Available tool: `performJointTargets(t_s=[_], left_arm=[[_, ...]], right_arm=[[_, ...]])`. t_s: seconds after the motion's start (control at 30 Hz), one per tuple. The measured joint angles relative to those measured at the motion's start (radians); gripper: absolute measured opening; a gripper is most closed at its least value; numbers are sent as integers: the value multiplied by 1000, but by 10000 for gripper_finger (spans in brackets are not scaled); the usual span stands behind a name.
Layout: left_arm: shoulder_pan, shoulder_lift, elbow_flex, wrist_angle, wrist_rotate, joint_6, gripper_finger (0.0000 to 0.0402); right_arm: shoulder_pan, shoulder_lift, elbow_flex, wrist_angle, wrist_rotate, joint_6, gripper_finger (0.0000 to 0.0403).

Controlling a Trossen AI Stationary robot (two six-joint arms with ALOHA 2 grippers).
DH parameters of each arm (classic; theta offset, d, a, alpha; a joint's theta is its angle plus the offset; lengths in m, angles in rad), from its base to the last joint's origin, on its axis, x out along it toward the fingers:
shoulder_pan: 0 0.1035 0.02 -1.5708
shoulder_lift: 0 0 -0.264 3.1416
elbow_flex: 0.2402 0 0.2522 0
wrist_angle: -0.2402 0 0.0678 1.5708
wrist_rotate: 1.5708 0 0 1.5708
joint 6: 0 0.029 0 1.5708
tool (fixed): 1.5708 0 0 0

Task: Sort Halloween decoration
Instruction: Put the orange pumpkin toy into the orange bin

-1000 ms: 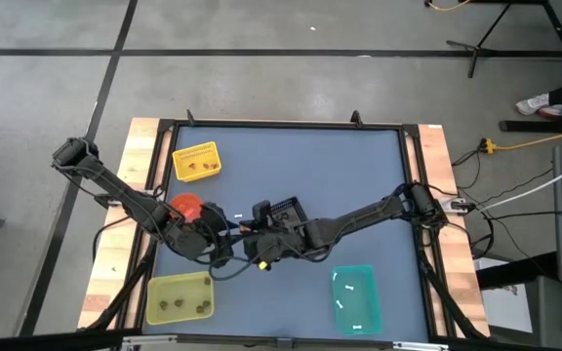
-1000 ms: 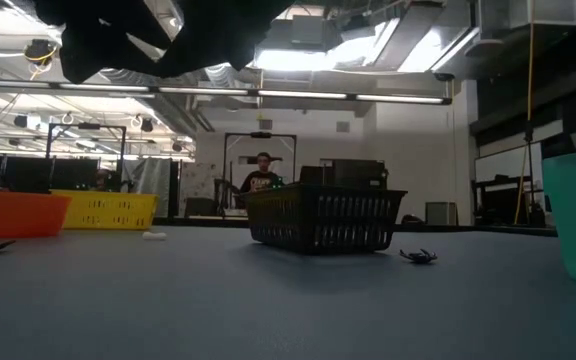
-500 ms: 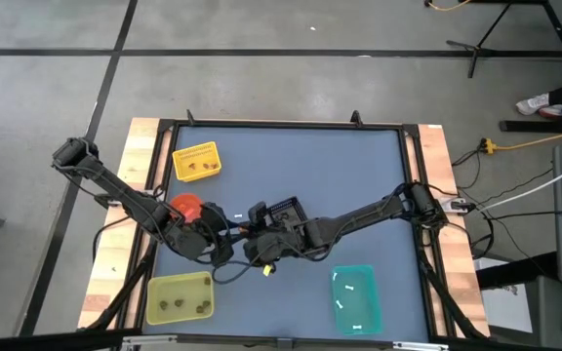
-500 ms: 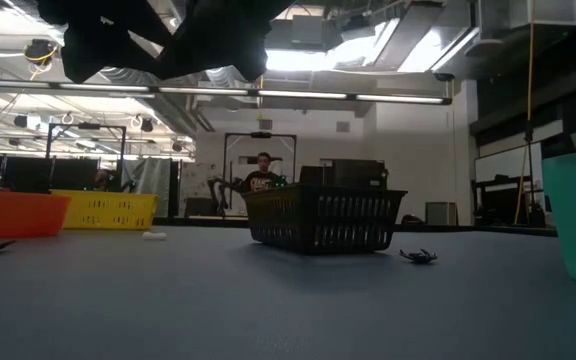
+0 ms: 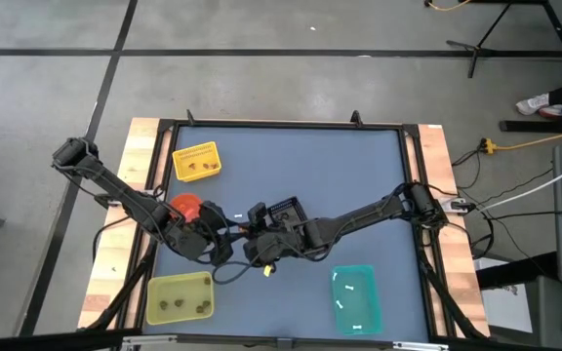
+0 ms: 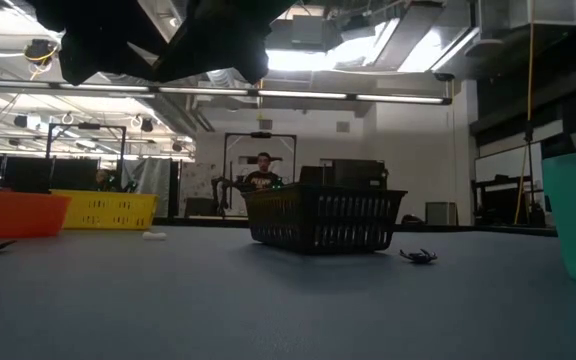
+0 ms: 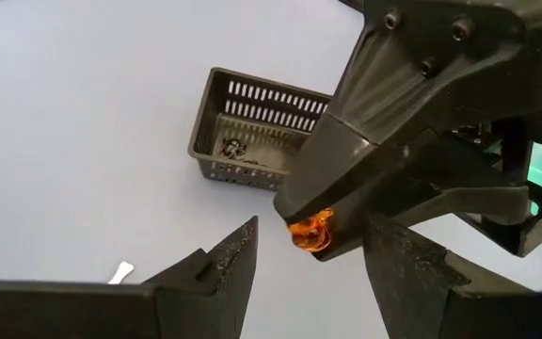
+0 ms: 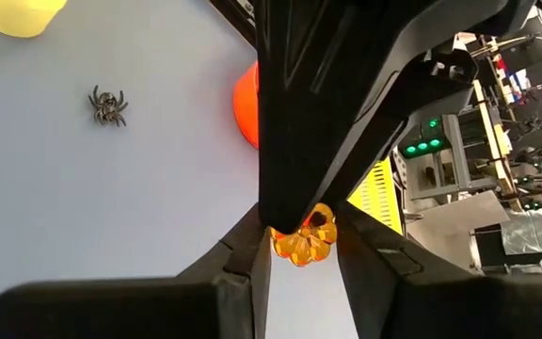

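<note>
A tiny orange pumpkin trinket point(image 8: 304, 240) hangs in the air above the blue table, with my right gripper point(image 8: 301, 231) shut on it. In the high view that gripper point(image 5: 250, 232) reaches in from the right, left of the black basket point(image 5: 283, 210). My left gripper point(image 7: 313, 234) faces it from the left, open. Its fingers stand on either side of the pumpkin point(image 7: 310, 229). I cannot tell whether they touch it. A dark spider trinket point(image 8: 108, 104) lies flat on the table, and a white trinket point(image 7: 120, 273) lies near the orange container point(image 5: 187, 207). My right gripper pinches the pumpkin's two sides point(image 8: 290, 247) between its two fingers point(image 8: 243, 268), at their free ends. The fingers slant down, coming from the table's right. The pumpkin is lifted clear of the table.
The black basket point(image 7: 252, 132) holds dark trinkets. A yellow container point(image 5: 196, 162) stands at the far left, a yellow-green one point(image 5: 179, 297) at the near left, and a teal one point(image 5: 355, 297) at the near right. Beyond the table a person point(image 6: 261, 175) sits in the room.
My right gripper has rolled a little about its own line without shifting place. My left gripper has kept still.
</note>
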State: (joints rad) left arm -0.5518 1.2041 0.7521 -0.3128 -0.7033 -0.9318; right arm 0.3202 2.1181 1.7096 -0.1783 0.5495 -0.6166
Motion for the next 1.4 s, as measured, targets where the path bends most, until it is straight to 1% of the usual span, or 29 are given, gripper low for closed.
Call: performJointTargets(t_s=[0.13,0.4,0.53,0.73,0.9,1.03,1.4], left_arm=[[0,0,0,-22,-16,0,171],[0,0,0,-28,-18,-2,171],[0,0,0,-29,-28,-30,171],[-1,-2,1,-23,-31,-35,171],[0,-2,1,-20,-35,-34,169],[0,-2,1,-20,-35,-35,152],[0,-1,2,-17,-16,-35,70]], right_arm=[[-1,0,0,8,-32,14,99],[0,0,0,10,-29,94,99],[0,0,0,27,-27,97,99],[0,2,-1,99,-27,96,99],[0,2,-2,99,-9,96,99],[0,2,-2,100,-5,92,99],[-1,2,-2,101,-1,86,99]])
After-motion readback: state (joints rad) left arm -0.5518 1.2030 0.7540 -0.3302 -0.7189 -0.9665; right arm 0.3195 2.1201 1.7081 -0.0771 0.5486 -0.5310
